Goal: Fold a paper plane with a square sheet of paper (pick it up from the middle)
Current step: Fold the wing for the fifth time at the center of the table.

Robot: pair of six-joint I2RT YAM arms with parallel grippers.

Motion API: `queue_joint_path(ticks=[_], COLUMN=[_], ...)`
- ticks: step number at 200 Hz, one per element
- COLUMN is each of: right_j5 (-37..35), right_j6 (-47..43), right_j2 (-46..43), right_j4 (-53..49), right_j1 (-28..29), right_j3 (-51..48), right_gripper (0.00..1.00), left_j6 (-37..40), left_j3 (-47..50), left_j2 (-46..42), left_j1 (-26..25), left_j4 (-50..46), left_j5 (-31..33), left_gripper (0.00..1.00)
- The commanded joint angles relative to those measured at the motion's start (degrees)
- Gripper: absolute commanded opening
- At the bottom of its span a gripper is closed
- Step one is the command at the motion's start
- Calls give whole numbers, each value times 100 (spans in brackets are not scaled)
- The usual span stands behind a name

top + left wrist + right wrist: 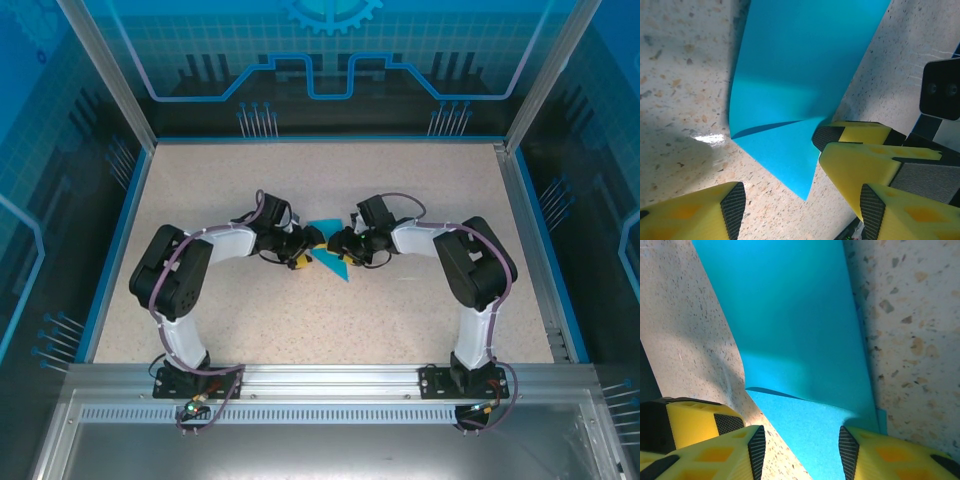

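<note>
The turquoise sheet of paper (324,231) lies mid-table, folded over along a crease, with a pointed flap (790,160) toward the near side. Both arms meet over it. My left gripper (802,205) is open, low over the table, and the flap's tip lies between its fingers without touching them. In the top view the left gripper (303,256) sits at the paper's left edge. My right gripper (801,450) is open and straddles the flap (810,430); its right finger (875,455) rests at the paper's edge. The right gripper's yellow fingers (860,160) crowd in beside the left one.
The speckled tabletop (400,320) is bounded by blue-trimmed transparent walls (135,190). An aluminium rail (330,380) carrying both arm bases runs along the near edge. Open table lies on all sides of the paper.
</note>
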State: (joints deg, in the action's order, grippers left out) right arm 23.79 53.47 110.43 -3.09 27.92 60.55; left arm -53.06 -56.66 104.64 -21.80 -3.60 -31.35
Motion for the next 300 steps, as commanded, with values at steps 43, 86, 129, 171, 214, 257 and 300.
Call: queue_joint_path(ticks=[43, 86, 129, 171, 214, 257, 300], right_j5=[34, 107, 113, 135, 130, 66, -187], right_j6=[307, 366, 348, 339, 270, -253, -1186], right_j2=[294, 332, 304, 313, 335, 267, -452], right_j4=[-261, -167, -172, -172, -222, -345, -412], right_j1=[-273, -301, -323, -343, -356, -405, -402], right_j3=[-386, -451, -503, -503, -477, -353, -218], right_gripper=[47, 42, 40, 39, 39, 27, 34], left_j6=[93, 112, 146, 204, 287, 423, 454], left_j3=[-410, -680, -843, -877, -864, -870, -891], left_j2=[238, 464, 636, 645, 681, 650, 577], left_j1=[-113, -147, -159, -166, -168, -176, -226], left_j4=[-725, -790, -740, -660, -506, -632, -805], left_j5=[436, 549, 490, 377, 242, 285, 470], left_gripper=[65, 57, 46, 42, 35, 16, 4])
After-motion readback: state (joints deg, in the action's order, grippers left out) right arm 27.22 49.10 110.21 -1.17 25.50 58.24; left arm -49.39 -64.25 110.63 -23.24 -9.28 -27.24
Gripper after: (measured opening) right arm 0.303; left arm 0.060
